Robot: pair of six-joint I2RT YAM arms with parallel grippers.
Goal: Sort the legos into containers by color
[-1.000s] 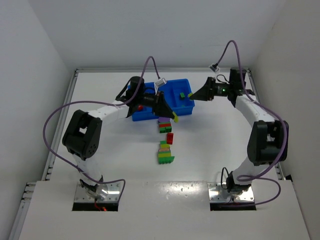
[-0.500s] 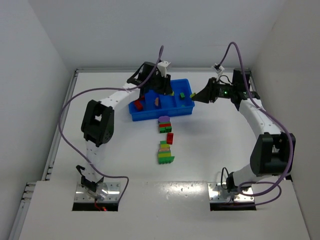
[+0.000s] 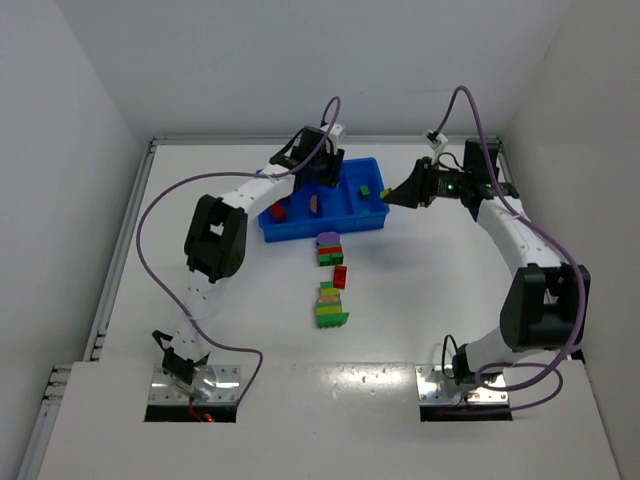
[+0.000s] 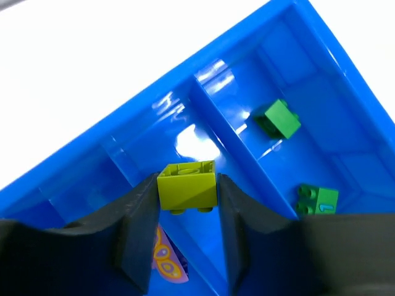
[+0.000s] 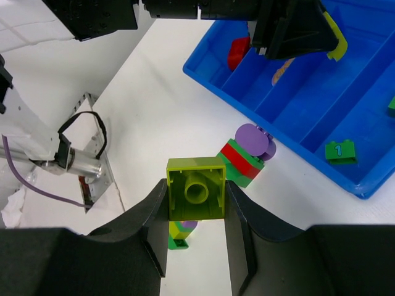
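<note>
Tray: one, four compartments. Yellow-green bricks: four. Green bricks in tray: two. Arms: two.

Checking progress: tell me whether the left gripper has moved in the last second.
Yes. The left gripper has gone from the blue tray's near wall, up the view, to above its far side, gripping a yellow-green brick.
</note>
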